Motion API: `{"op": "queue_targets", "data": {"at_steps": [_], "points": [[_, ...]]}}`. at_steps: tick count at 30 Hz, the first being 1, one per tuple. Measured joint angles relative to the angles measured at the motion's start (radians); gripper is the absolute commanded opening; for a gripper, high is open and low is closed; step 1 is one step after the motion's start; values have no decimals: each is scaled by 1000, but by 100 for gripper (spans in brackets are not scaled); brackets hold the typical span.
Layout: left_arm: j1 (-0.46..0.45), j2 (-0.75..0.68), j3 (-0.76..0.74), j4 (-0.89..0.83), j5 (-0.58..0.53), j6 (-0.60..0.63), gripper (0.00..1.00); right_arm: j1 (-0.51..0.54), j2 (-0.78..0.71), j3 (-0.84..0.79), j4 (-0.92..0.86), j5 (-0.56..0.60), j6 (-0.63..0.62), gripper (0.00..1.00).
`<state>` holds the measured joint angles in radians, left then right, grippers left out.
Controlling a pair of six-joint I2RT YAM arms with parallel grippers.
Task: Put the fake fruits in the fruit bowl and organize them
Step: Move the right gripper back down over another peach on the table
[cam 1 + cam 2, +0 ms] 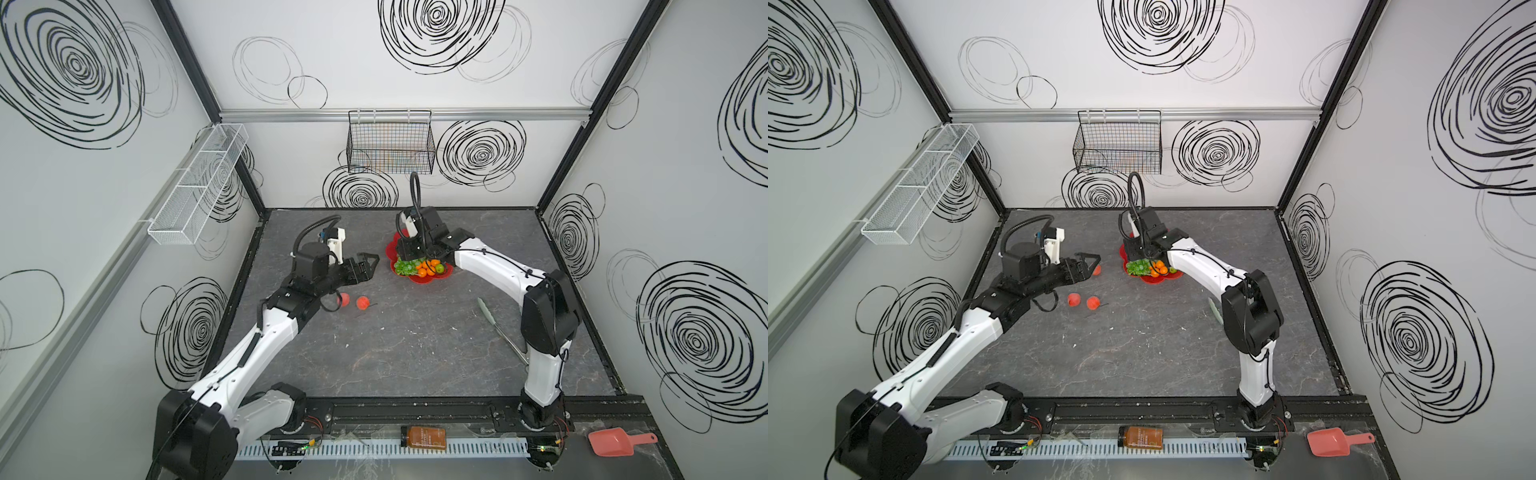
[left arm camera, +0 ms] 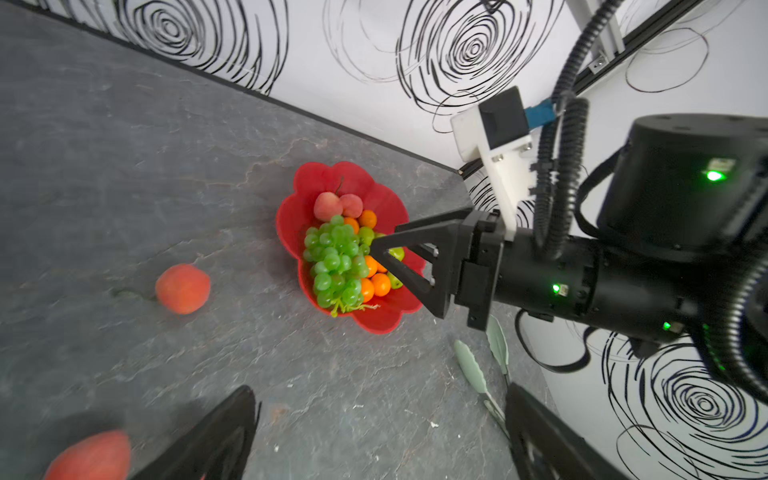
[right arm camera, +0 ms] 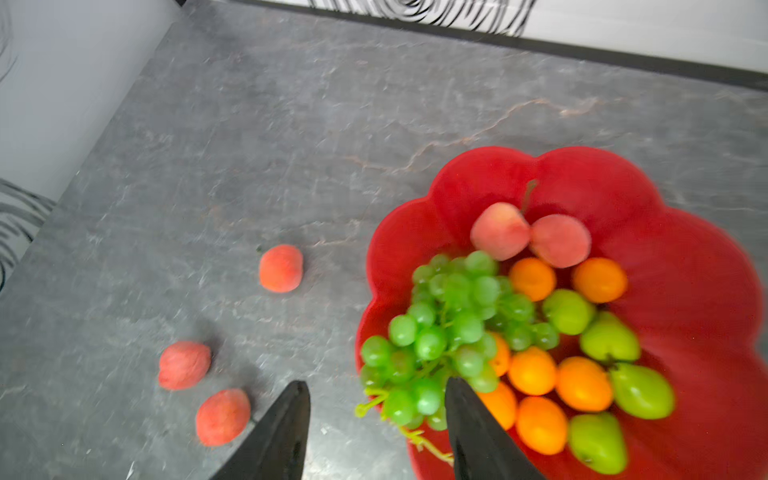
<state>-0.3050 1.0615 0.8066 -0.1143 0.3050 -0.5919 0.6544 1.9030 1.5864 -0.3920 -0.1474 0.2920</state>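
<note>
**Three peaches waiting outside a nearly full bowl**

The fruit bowl [image 1: 422,278] is sitting toward twelve o'clock on the bench [image 1: 415,357], and it is already carrying most of the fruit. The bunch of grapes [image 3: 449,324] is sprawling across one side with its stem end reaching the rim. Oranges [image 3: 536,370] and green apples [image 3: 609,336] are crowding in beside it, and two peaches [image 3: 498,230] are nestling together, touching. The right jaws are hanging just over that stem end, partly apart and clamping nothing that shows. They are probably standing there to tuck the bunch inward and make room.

Three more peaches are lying loose on the bench. One [image 1: 1097,270] is at about nine o'clock from the bowl, and a close pair [image 1: 363,302] is near eight o'clock.

The left jaws are hovering close by the nine o'clock peach, spread fully apart and empty. That wide gape is seemingly meant to take a round peach without knocking it away.

The tongs [image 1: 486,311] are lying at five o'clock from the bowl, well apart from all the fruit and playing no part.
</note>
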Motion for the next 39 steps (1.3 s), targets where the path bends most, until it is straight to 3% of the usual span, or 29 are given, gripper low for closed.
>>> {"op": "queue_targets", "data": {"at_steps": [7, 14, 27, 39], "points": [[100, -236, -151, -148, -14, -43, 96, 169, -6, -122, 79, -9, 44, 58], [154, -350, -212, -233, -10, -77, 96, 245, 76, -79, 112, -33, 72, 59], [364, -284, -264, -224, 134, -83, 96, 251, 298, 79, 72, -72, 87, 60], [383, -243, -264, -218, 194, -51, 96, 251, 352, 153, 22, -96, 87, 61]]}}
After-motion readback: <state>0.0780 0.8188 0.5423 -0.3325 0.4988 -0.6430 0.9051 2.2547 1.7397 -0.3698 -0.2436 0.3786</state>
